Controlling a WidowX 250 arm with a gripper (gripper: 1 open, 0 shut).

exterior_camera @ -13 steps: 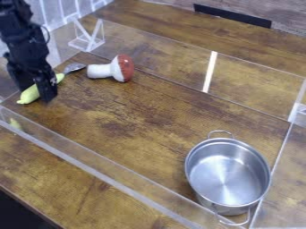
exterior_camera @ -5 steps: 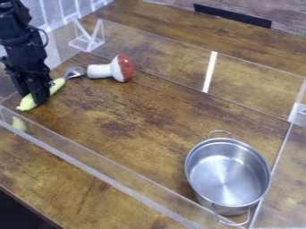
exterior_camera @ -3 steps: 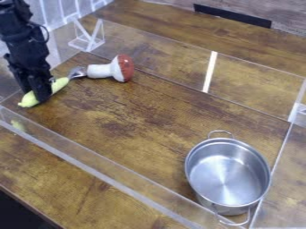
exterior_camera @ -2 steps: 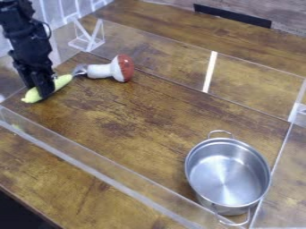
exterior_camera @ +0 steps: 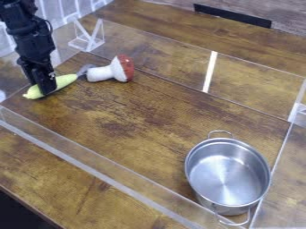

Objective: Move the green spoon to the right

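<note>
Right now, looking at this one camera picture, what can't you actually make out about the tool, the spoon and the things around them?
- Black tool: its fingertips blend into the yellow-green handled spoon, so the grip itself is unclear.
- Spoon's silver end: too small and blurred beside the red-capped toy mushroom; touching or apart cannot be told.
- Robot arm: cut off by the top left edge.
- Shiny steel pot: lower handle near the bottom edge, hard to make out.

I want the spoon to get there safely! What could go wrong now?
The hand grips the green spoon near one end, low over the table, so the spoon might twist or slip out. The toy mushroom lies right beside it and could get bumped on the way right. Farther right stands the metal pot.
</note>
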